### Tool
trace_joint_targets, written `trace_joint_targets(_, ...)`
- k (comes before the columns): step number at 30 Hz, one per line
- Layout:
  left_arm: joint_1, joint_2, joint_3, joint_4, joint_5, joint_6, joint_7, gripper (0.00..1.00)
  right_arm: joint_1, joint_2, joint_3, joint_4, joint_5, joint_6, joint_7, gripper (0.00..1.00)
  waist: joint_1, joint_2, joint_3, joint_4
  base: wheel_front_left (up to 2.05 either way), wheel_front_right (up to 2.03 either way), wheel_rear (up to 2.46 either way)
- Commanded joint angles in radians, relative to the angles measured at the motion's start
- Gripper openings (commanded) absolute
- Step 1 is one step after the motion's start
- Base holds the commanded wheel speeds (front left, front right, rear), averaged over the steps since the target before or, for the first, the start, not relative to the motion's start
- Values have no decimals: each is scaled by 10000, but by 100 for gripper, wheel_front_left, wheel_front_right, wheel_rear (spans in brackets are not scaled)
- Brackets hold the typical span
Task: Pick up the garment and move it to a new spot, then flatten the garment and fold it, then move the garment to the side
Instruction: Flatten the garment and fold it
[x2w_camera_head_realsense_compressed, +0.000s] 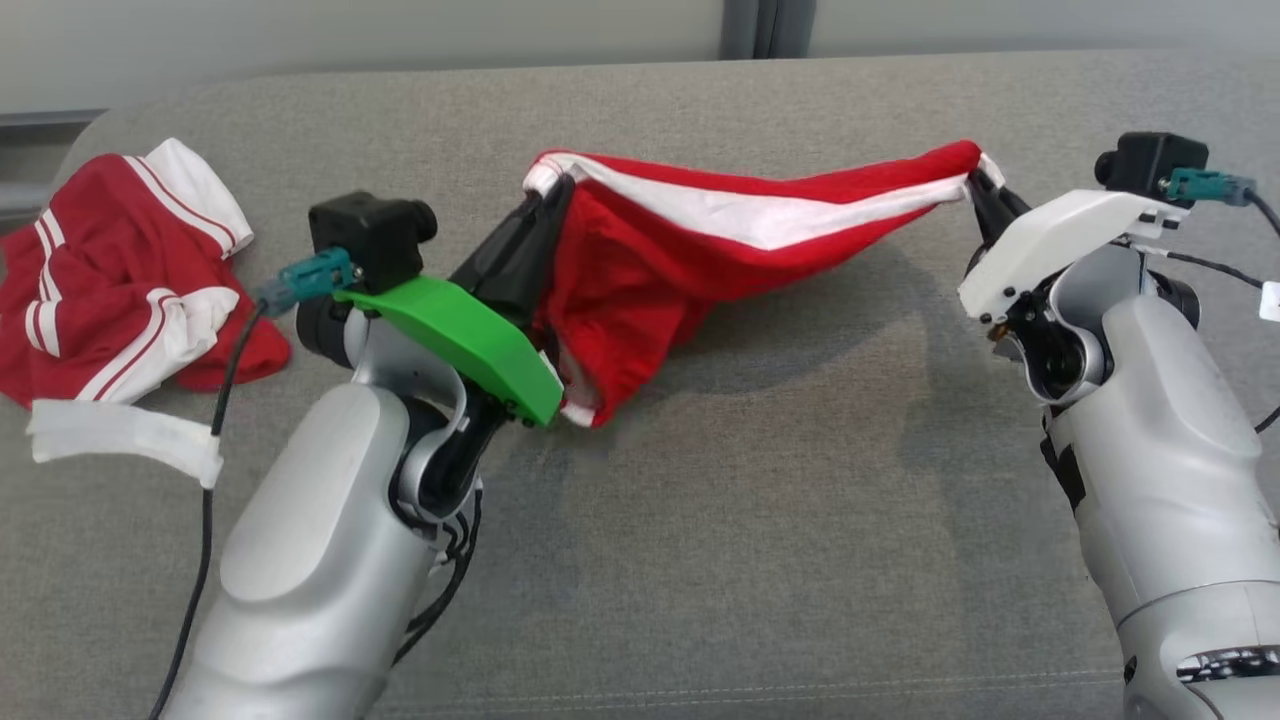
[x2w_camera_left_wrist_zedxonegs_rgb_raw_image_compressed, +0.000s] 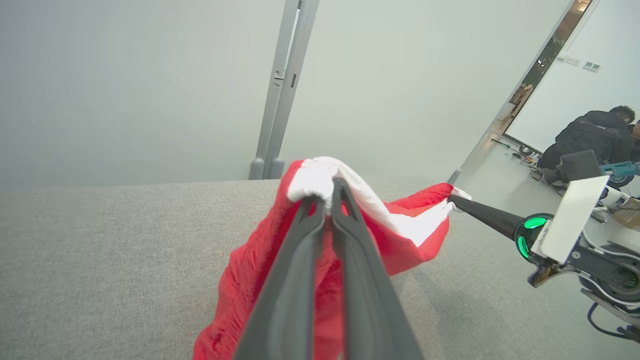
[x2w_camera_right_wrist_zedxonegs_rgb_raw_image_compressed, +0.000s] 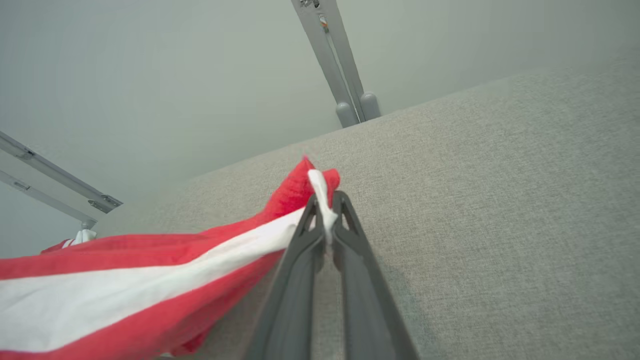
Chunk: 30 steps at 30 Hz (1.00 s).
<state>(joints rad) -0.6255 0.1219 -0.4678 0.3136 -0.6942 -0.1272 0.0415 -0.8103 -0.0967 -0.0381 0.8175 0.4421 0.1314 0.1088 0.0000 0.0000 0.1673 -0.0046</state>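
Note:
A red garment (x2w_camera_head_realsense_compressed: 650, 270) with a white band hangs stretched above the grey surface (x2w_camera_head_realsense_compressed: 750, 480), held at two ends. My left gripper (x2w_camera_head_realsense_compressed: 560, 190) is shut on its white-edged left corner, and the cloth (x2w_camera_left_wrist_zedxonegs_rgb_raw_image_compressed: 260, 270) droops below the fingers. My right gripper (x2w_camera_head_realsense_compressed: 975, 185) is shut on the garment's right corner, where the white hem (x2w_camera_right_wrist_zedxonegs_rgb_raw_image_compressed: 320, 200) sits pinched between the tips. The left wrist view also shows the right gripper (x2w_camera_left_wrist_zedxonegs_rgb_raw_image_compressed: 452, 197) holding the far end.
A second red and white garment (x2w_camera_head_realsense_compressed: 120, 280) lies crumpled at the far left of the grey surface, with a white strip (x2w_camera_head_realsense_compressed: 120, 435) beside it. A grey post (x2w_camera_left_wrist_zedxonegs_rgb_raw_image_compressed: 280, 100) stands behind the surface. A person (x2w_camera_left_wrist_zedxonegs_rgb_raw_image_compressed: 590, 137) crouches far off at the right.

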Motion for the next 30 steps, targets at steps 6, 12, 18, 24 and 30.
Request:
trace_joint_targets(6,-971,22,296,394,-245,-30,-86,0,-255,64,54,-1275,1147,-10,428,0,0,0,-577,-713,0,0,0)
trace_joint_targets(12,-1788,209,677,810,-324,112,-143,0,-606,198,-222,-1995,1506,-7,1150,0,0,0,-89,-1211,0,0,0)
trace_joint_targets(18,-3408,648,1140,1214,-370,110,54,0,-1864,390,-693,-1676,1138,-7,1501,0,0,0,1353,-1802,0,0,0)
trace_joint_targets(24,-5424,1064,1706,1301,-674,54,57,0,-3698,463,-857,-881,1268,-13,1047,0,0,0,2791,-2193,0,0,0)
trace_joint_targets(30,-8041,1489,2298,1313,-933,95,197,0,-6091,423,-518,174,1877,-18,-56,0,0,0,4138,-2399,0,0,0)
